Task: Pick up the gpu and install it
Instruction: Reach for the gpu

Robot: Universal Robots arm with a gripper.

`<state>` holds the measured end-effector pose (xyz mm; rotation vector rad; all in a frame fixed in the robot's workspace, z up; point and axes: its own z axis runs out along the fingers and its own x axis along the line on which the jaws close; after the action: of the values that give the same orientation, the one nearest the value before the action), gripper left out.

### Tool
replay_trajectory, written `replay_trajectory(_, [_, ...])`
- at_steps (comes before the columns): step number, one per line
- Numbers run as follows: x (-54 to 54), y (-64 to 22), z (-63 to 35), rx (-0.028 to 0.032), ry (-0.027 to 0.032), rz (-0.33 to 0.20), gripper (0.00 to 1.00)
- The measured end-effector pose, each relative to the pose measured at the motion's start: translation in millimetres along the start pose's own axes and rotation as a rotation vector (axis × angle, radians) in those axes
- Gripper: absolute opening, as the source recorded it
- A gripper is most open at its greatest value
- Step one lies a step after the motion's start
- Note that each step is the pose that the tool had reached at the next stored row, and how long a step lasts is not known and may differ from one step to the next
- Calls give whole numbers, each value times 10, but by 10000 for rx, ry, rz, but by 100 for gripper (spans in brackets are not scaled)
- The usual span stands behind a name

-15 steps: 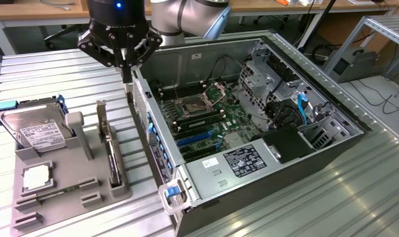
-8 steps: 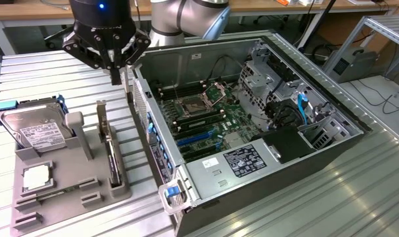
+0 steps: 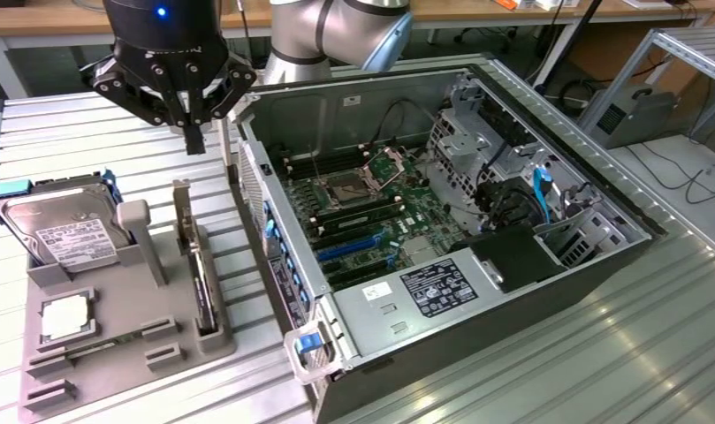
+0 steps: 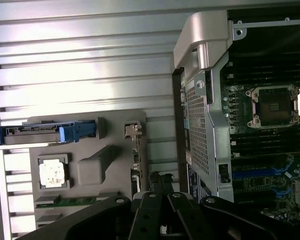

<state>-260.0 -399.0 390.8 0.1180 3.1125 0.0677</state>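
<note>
you're hovering the gripper (image 3: pixel 194 140), jaws closed and empty, above the far end of the gpu (image 3: pixel 201 265), which is standing on edge in the grey holder (image 3: pixel 121 349) at the exterior view's left of the open case (image 3: pixel 511 349), presumably for gripping from above.

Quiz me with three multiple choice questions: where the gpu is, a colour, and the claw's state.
1. Where is the gpu? A: on edge in the gray holder; B: in the computer case; C: flat on the table.
2. The hard drive's side rails are: A: red; B: blue; C: yellow.
3. The claw is: A: wide open; B: shut on the gpu; C: shut, empty.
Answers: A, it stands in the holder's slot; B, the rails beside the drive are blue; C, its fingers meet above the holder, holding nothing.
</note>
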Motion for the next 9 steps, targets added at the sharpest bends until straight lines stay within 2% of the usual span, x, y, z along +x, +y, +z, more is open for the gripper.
replay_trajectory(9, [15, -1, -1, 1, 0, 1, 11])
